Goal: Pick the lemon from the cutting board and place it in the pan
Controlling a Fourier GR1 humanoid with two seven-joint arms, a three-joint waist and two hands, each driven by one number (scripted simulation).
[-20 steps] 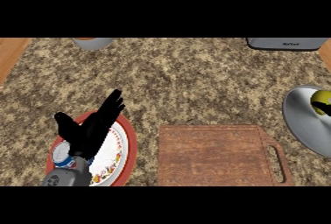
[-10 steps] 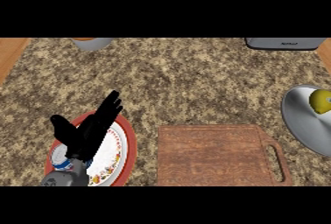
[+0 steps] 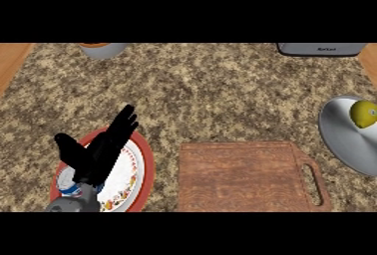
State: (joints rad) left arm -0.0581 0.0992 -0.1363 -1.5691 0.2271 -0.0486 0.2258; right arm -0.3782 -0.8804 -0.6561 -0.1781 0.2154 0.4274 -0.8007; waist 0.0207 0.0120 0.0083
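Observation:
The yellow lemon (image 3: 364,113) lies inside the grey pan (image 3: 343,139) at the right edge of the head view. The wooden cutting board (image 3: 247,177) sits at the lower middle with nothing on it. My left hand (image 3: 99,152) rests open at the lower left, fingers pointing up, above a red-rimmed plate (image 3: 140,172). My right hand does not show in this view.
A grey bowl with an orange inside (image 3: 103,49) stands at the top left. A grey appliance (image 3: 320,49) sits at the top right. Wooden strips (image 3: 13,62) border the speckled counter (image 3: 213,94) on both sides.
The lemon sits more fully in view inside the pan than a second ago. My left hand has shifted slightly left.

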